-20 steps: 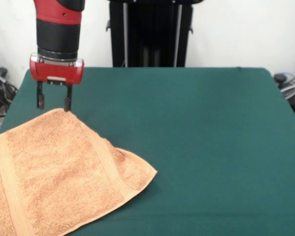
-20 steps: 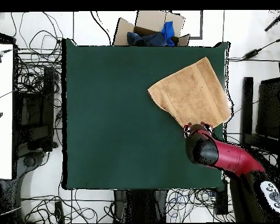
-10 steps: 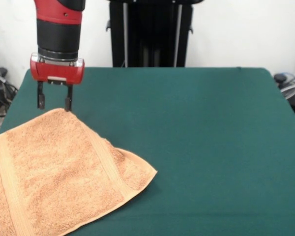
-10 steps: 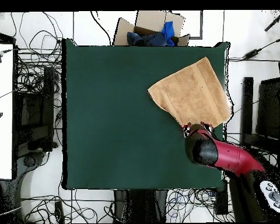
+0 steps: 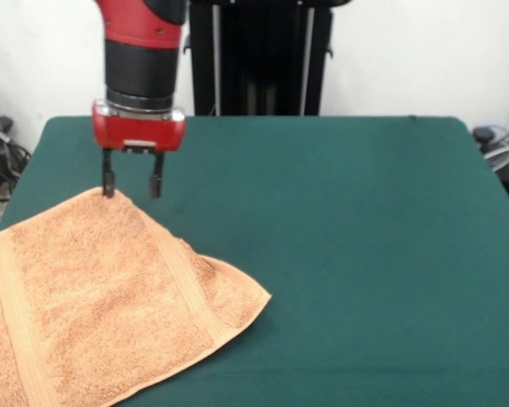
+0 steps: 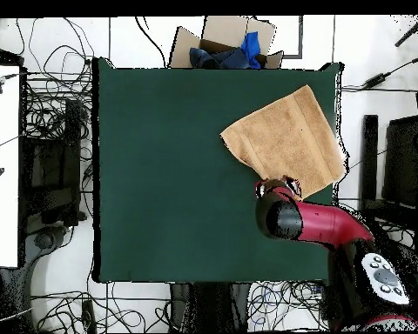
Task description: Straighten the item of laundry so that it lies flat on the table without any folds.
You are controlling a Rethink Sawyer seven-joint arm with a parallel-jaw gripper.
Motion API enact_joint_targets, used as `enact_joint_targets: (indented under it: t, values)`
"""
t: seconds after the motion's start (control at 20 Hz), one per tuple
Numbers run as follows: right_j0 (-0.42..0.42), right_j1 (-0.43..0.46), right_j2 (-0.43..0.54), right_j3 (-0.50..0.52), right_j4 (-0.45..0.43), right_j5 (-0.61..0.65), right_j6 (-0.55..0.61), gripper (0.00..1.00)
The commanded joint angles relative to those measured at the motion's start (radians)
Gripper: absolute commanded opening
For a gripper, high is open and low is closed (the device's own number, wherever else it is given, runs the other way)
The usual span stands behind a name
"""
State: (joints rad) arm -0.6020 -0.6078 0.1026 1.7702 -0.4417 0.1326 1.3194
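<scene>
Tan terry-cloth towel (image 5: 93, 297) spread over one corner region of the dark green table (image 5: 348, 254), reaching the table's edge in the overhead view (image 6: 286, 139) and running out of the front view at its left and bottom borders. Not fully flat: one corner doubled over, a second layer peeking out beneath the upper edge along the side toward the table's middle, with a small wrinkle where the flat woven band meets that fold. Two woven bands visible in the front view, one near the cut-off left side, one running diagonally near the folded edge. Red and black arm descending from above, ending in a gripper (image 5: 132, 183) just past the towel's far corner. Fingers apart, nothing between them; one fingertip (image 5: 109, 190) right at the towel's corner, contact with the cloth not certain, the other over bare green felt beside the towel. From overhead, gripper (image 6: 278, 184) at the towel's edge nearest the robot base, arm body covering the table behind it. Beyond the table's far edge from the robot base, an open cardboard box (image 6: 221, 48) holding blue cloth. Cables (image 6: 56, 96) strewn on the floor around the table.
</scene>
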Motion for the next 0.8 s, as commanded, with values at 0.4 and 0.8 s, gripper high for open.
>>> enact_joint_targets:
  t: [0.4, 0.8]
  values:
    - [-0.005, 0.029, 0.093, -0.023, -0.116, 0.127, -0.015, 1.00]
    - [-0.132, 0.057, 0.210, 0.020, -0.102, 0.061, 0.021, 1.00]
